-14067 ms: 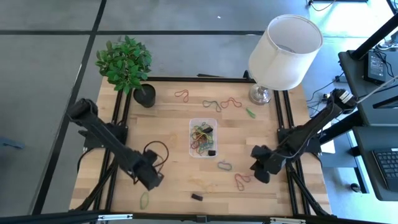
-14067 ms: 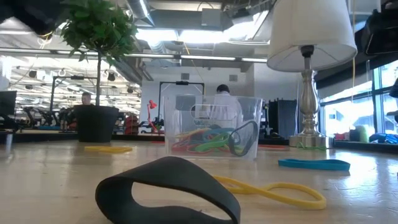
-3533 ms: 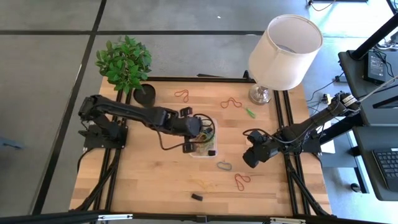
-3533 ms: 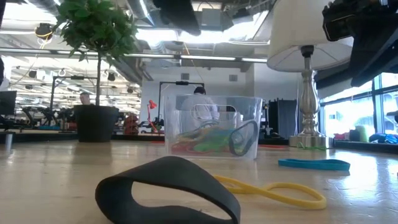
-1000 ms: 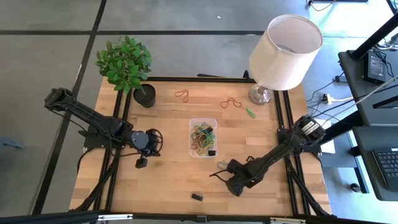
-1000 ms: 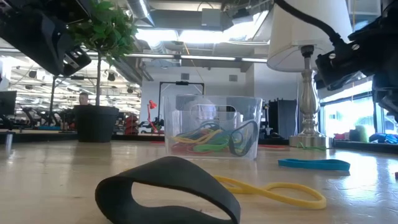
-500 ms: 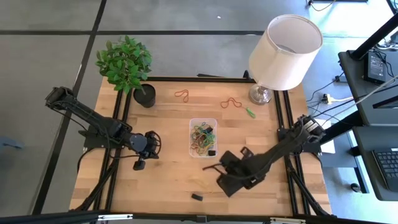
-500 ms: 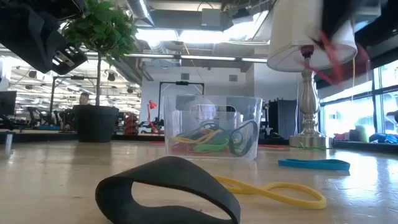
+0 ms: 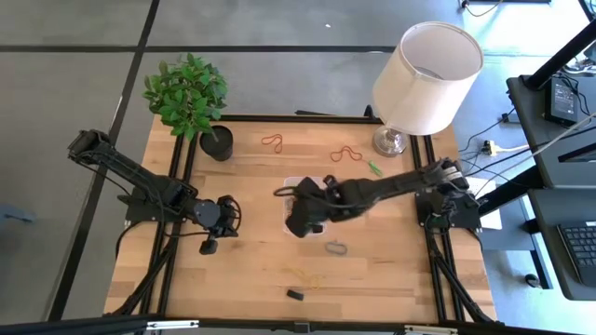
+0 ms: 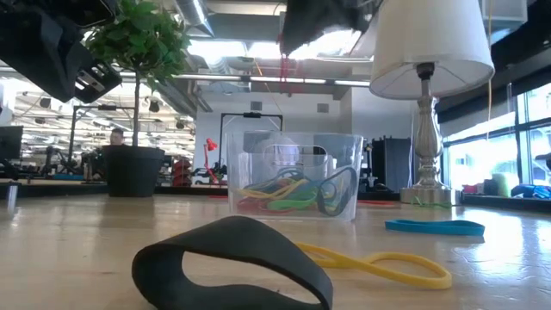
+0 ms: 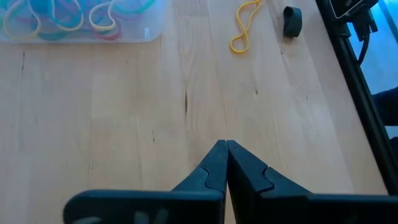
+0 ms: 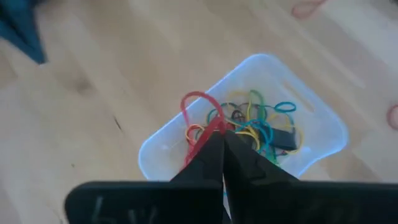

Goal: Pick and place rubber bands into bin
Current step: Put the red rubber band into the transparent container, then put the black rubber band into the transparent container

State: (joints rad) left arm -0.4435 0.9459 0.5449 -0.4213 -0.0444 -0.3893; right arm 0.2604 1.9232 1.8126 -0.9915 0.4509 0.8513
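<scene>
My right gripper (image 12: 221,134) is shut on a red rubber band (image 12: 194,104) and hangs above the clear bin (image 12: 311,112), which holds several coloured bands. In the high view this gripper (image 9: 282,194) covers most of the bin (image 9: 304,180). In the low view the bin (image 10: 295,176) stands on the table with the gripper (image 10: 301,21) high over it. My left gripper (image 9: 209,247) is shut, holds nothing, and waits over bare wood left of the bin; its wrist view shows the closed tips (image 11: 225,146). Loose bands lie flat on the table: blue (image 9: 335,247), yellow (image 9: 307,275), black (image 9: 295,294). My right gripper pinches the red rubber band between its two fingertips at one end of the loop (image 12: 211,127). The fingers slant downward, coming from the table's right side. The rest of the loop stands out past the tips, lifted clear of the table and above the bin.
A black plant pot (image 9: 216,144) with a green plant stands at the far left, a lamp (image 9: 424,79) at the far right. More bands lie near the far edge: red (image 9: 272,142), red (image 9: 346,154), green (image 9: 374,168). Bare wood spreads around my left gripper.
My right gripper has risen from the table's near right part with the red band lifted clear. It has swung toward the far and left, and now hangs over the bin. My left arm has moved a little and shut its gripper.
</scene>
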